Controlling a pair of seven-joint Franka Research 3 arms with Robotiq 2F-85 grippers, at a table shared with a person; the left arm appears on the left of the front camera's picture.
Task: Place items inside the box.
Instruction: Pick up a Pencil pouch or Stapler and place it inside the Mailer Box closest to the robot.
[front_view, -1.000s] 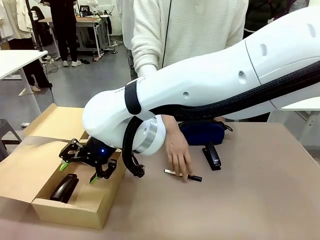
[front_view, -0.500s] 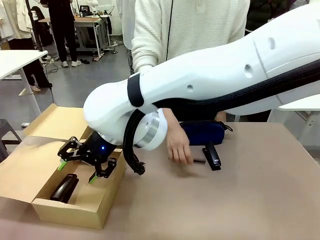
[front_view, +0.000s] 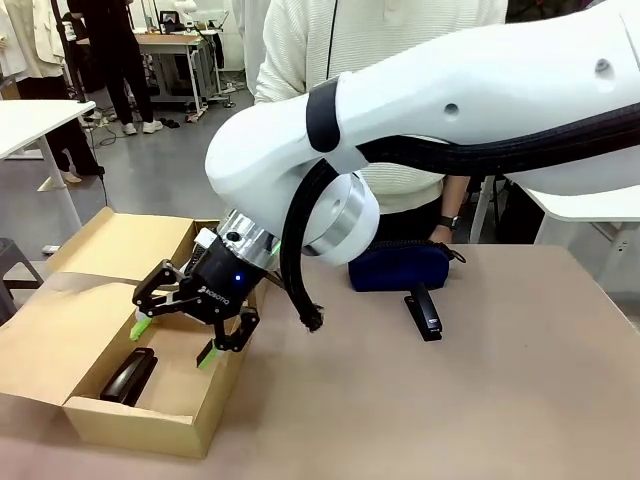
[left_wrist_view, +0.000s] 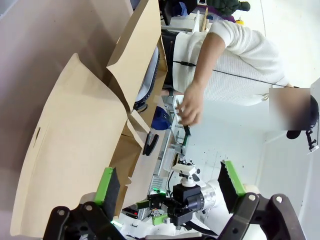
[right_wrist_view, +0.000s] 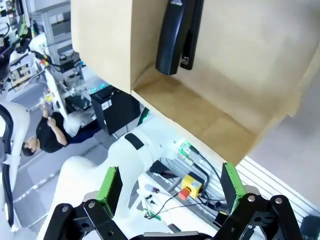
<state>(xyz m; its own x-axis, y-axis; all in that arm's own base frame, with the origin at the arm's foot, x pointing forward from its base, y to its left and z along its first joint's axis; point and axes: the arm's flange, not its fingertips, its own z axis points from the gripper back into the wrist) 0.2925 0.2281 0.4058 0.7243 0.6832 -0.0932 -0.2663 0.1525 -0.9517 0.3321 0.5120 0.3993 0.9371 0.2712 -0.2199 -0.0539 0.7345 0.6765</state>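
Right claw (front_view: 175, 338) hangs over the open cardboard box (front_view: 140, 425) at the near left corner of the desk (front_view: 480, 400), jaws spread wide, nothing between the green pads. One black stapler (front_view: 128, 376) lies flat on the box floor, towards its left wall and directly below the claw; the right wrist view confirms it (right_wrist_view: 175, 35) lying apart from the pads. Left claw (left_wrist_view: 169, 180) is likewise released and empty, held off beyond the box flaps. Outstanding items on the desk: navy zip pouch (front_view: 400, 265) towards the far edge at the middle, and the second stapler (front_view: 423, 312) just in front of it on the near side. Assessment: this deposit appears complete and the step in hand is the exit. Recommend a straight lift until both fingers stand above the box's right wall before any swing towards the middle, as the nearer finger sits close to that wall and a sideways drag could shift the box. The black cable loop (front_view: 305, 300) under the wrist hangs near the same wall. A person's hand (left_wrist_view: 189, 105) holds a thin dark item, not identifiable; the return path should stay clear of it.
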